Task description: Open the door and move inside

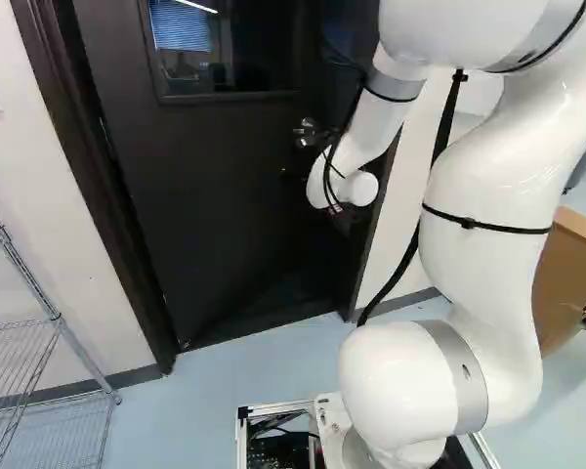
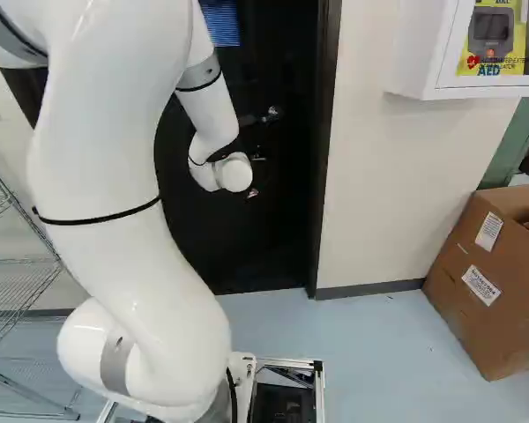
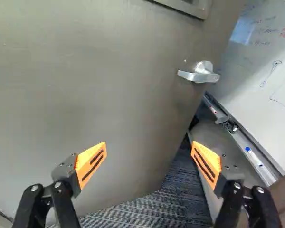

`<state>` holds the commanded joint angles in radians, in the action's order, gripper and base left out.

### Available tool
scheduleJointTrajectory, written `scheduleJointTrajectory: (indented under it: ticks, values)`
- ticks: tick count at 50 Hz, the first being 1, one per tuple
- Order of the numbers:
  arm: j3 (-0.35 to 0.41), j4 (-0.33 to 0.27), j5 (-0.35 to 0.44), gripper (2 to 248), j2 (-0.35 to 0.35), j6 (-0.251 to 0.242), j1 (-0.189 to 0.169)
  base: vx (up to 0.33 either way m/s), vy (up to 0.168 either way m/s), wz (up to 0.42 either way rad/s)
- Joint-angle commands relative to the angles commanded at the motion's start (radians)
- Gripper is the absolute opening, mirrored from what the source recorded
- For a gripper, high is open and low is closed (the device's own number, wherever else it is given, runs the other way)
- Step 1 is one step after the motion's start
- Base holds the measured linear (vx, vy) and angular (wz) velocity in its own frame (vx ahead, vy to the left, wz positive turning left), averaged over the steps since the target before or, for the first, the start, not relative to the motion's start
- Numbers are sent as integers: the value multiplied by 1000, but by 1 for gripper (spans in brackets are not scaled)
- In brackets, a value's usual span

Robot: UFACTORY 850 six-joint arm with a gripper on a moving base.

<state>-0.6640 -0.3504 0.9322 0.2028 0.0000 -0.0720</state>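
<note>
The dark door with a window stands ahead in the left base view; the wrist view shows the door ajar, with a gap past its free edge. A silver lever handle sits near that edge, ahead of the fingers. My black gripper is hard to make out against the dark door, just beyond the white wrist. In the wrist view the gripper is open, its orange pads wide apart with nothing held between them. The fingers point toward the door and the gap; contact cannot be told.
Through the gap show striped carpet and a whiteboard with a marker tray. The dark door frame borders the doorway. A wire shelf stands left, cardboard boxes right, below a white wall cabinet.
</note>
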Motion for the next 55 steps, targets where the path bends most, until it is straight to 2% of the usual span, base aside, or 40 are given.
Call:
scheduleJointTrajectory:
  ticks: [46,55]
  values:
    - [205,173,0,247,-190,0,-115,0,0,0]
    - [244,190,0,247,-229,0,-140,0,0,0]
